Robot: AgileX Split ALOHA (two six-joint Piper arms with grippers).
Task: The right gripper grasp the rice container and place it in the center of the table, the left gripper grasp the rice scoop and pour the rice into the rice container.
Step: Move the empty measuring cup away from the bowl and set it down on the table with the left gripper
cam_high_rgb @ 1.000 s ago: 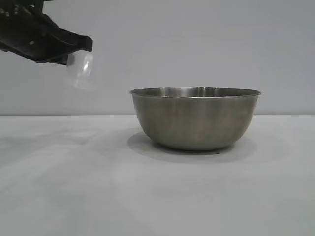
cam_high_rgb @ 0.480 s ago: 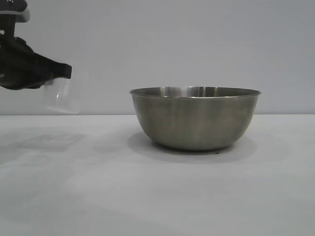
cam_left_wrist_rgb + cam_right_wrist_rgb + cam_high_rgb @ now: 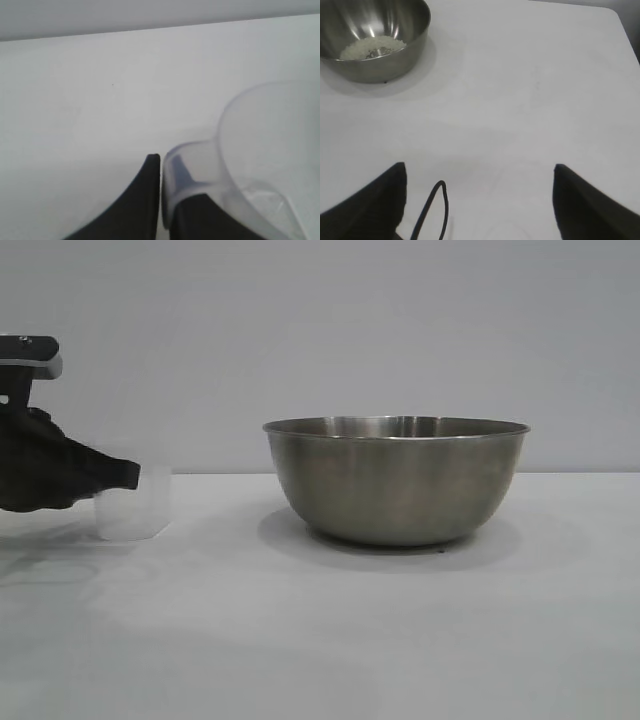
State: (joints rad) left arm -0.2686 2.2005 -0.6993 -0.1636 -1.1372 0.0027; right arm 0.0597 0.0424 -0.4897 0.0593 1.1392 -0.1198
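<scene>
Plain white tabletop (image 3: 330,640) runs back to a bare grey wall. At the exterior view's left edge the left gripper (image 3: 128,476) sits low, its jaws at the handle of the rice scoop (image 3: 133,503). In the left wrist view the two black fingers (image 3: 140,200) flank that translucent handle with a thin gap showing on one side, so whether they clamp it or have let go cannot be told. The scoop stands upright with its base on the tabletop, and it looks empty.

Well apart from it, toward the middle of the tabletop, stands the rice container (image 3: 397,480), upright and touched by neither arm. The right wrist view shows the rice (image 3: 372,46) lying as a small heap in its bottom.

The right gripper (image 3: 480,200) hangs back from the bowl above bare tabletop, jaws spread wide and holding nothing.
</scene>
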